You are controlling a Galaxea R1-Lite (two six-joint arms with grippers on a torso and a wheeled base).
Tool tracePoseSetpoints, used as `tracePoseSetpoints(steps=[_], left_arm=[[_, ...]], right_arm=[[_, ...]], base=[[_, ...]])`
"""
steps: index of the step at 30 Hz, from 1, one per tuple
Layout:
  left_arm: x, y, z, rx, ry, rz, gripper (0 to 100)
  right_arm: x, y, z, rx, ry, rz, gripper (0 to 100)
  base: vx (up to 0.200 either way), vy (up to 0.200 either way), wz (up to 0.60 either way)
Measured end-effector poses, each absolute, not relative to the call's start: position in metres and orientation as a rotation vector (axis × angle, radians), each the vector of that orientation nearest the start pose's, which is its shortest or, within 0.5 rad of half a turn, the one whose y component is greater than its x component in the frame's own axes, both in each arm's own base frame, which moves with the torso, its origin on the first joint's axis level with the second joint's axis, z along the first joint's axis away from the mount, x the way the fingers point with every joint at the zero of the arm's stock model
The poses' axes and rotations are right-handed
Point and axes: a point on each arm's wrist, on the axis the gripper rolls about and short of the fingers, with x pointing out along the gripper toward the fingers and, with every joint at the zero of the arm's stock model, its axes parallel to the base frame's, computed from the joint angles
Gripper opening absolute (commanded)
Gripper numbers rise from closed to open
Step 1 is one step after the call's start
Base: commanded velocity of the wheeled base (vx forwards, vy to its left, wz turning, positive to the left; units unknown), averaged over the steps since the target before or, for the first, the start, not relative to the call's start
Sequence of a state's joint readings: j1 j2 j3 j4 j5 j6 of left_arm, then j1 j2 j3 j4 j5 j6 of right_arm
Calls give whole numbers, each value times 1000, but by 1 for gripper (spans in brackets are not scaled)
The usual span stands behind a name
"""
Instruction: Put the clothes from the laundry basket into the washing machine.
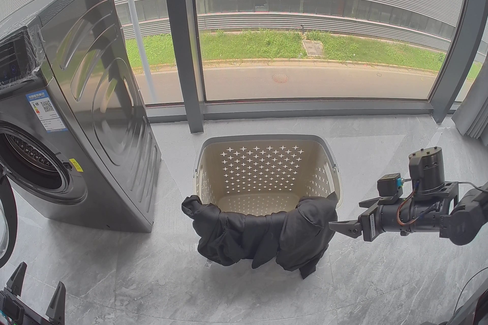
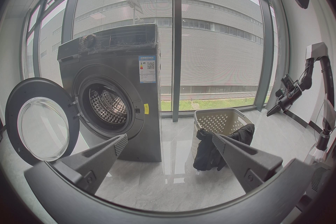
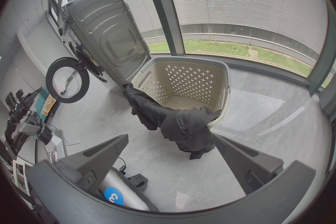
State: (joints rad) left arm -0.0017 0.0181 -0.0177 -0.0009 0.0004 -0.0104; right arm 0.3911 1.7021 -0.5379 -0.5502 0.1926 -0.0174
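Black garment [image 1: 264, 238] — crumpled, matte (jacket-like), draped over cream basket [image 1: 264, 169] rim

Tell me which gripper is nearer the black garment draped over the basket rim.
Right. The right gripper is open, just beside the right end of the black garment. The left gripper is far off on the robot's left, before the washing machine.
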Motion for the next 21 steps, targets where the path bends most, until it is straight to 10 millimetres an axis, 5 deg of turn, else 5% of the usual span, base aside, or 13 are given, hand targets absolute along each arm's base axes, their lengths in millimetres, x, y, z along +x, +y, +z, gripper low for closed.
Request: tracePoseSetpoints(steps=[21], left_arm=[[-23,0,81,-10,0,-1,100]], right_arm=[[324,138,37,-223,617,473,100]], base=[[0,0,0]])
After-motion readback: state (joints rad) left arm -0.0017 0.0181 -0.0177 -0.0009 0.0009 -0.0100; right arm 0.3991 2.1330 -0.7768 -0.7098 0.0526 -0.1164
